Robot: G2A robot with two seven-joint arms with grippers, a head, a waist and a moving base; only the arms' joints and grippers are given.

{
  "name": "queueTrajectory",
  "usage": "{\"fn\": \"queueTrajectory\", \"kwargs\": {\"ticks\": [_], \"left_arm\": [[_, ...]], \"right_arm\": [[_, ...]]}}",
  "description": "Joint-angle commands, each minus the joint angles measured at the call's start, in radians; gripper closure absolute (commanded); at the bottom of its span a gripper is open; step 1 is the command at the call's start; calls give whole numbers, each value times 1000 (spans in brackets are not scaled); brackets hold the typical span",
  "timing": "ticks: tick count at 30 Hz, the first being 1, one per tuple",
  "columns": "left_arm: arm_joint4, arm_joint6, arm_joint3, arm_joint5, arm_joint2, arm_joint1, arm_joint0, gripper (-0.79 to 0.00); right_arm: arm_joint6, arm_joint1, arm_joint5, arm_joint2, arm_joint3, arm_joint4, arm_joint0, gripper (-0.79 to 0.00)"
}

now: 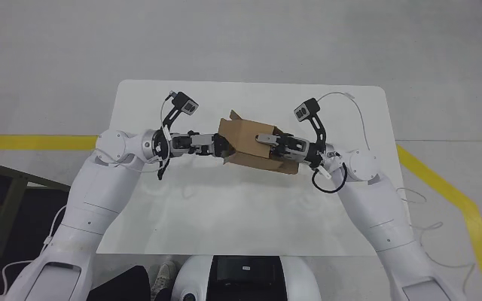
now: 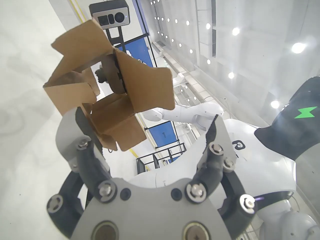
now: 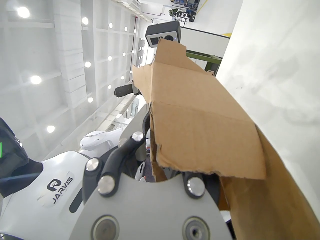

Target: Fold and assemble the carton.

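Note:
The brown carton (image 1: pixel 252 139) is partly opened, with loose flaps sticking out at both ends, and is held in the air well above the middle of the white table (image 1: pixel 226 218). My left gripper (image 1: pixel 220 145) is at its left end. In the left wrist view that gripper (image 2: pixel 145 121) is open wide, and one finger (image 2: pixel 77 123) touches a lower flap of the carton (image 2: pixel 147 86). My right gripper (image 1: pixel 269 143) is at the other end, with one finger lying along the top panel. In the right wrist view the carton (image 3: pixel 200 116) hides one finger; the other finger (image 3: pixel 136 141) lies against the wall.
The table's front half and both far corners are bare. A white cable (image 1: pixel 354 101) trails over the back right of the table. Yellow floor tape (image 1: pixel 45 141) runs past the table on both sides.

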Motion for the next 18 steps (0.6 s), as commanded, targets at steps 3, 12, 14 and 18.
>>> {"fn": "queueTrajectory", "kwargs": {"ticks": [3, 12, 14, 18], "left_arm": [[-4, -10, -4, 2, 5, -3, -2, -785], [3, -8, 3, 6, 6, -6, -7, -785], [5, -8, 3, 7, 5, -7, -7, -785], [10, -8, 4, 10, 3, -7, -8, -785]], "right_arm": [[3, -4, -4, -11, 6, 5, 7, 0], [18, -9, -7, -28, 11, 14, 13, 0], [22, -10, -7, -32, 10, 16, 14, 0], [28, -13, -5, -40, 9, 20, 16, 0]]}}
